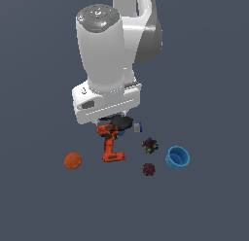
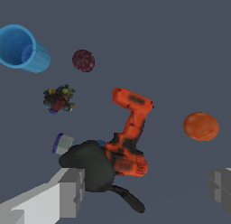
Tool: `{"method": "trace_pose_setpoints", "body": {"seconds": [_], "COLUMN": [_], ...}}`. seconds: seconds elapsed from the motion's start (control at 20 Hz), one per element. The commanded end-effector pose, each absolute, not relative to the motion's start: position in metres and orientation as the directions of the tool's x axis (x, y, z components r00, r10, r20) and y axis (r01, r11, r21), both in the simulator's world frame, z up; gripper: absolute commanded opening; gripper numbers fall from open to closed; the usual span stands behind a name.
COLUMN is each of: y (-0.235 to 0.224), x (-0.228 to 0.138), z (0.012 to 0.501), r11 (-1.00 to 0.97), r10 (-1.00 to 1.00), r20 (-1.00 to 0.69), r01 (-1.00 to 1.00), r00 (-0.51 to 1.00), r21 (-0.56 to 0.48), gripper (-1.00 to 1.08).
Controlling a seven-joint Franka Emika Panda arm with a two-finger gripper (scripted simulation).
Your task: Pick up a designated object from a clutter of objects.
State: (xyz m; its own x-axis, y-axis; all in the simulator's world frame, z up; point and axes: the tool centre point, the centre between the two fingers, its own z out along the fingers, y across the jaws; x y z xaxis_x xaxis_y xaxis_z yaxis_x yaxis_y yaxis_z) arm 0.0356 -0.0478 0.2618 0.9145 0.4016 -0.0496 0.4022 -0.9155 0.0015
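Wrist view: jaws spread, empty; orange ball alone, apart from drill.

Orange ball, rough-skinned and round, sat alone on the grey floor at the exterior view's left, apart from the orange-red drill.

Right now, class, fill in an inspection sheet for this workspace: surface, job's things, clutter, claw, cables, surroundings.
Surface: plain dark grey floor.
Job's things: orange ball lies alone, at the exterior view's left of the drill, untouched.
Clutter: drill lying against the black pan; blue cup; maroon ball; multicoloured lump; small white and blue thing by the pan.
Claw: claw open, empty, above the drill and pan.
Cables: nothing seen.
Surroundings: nothing seen.
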Motion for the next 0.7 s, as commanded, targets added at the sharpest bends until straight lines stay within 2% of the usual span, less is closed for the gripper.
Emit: {"method": "trace_pose_setpoints", "body": {"seconds": [0.0, 0.65], "y": [-0.055, -0.097], "x": [0.042, 0.068], "z": [0.256, 0.221], "r11": [-0.893, -0.744], "r10": [0.449, 0.668], "r20": [-0.047, -0.035], "r01": [0.45, 0.668], "r00": [0.892, 0.743], "r21": [-0.001, -0.011], "gripper": [1.0, 1.0]}}
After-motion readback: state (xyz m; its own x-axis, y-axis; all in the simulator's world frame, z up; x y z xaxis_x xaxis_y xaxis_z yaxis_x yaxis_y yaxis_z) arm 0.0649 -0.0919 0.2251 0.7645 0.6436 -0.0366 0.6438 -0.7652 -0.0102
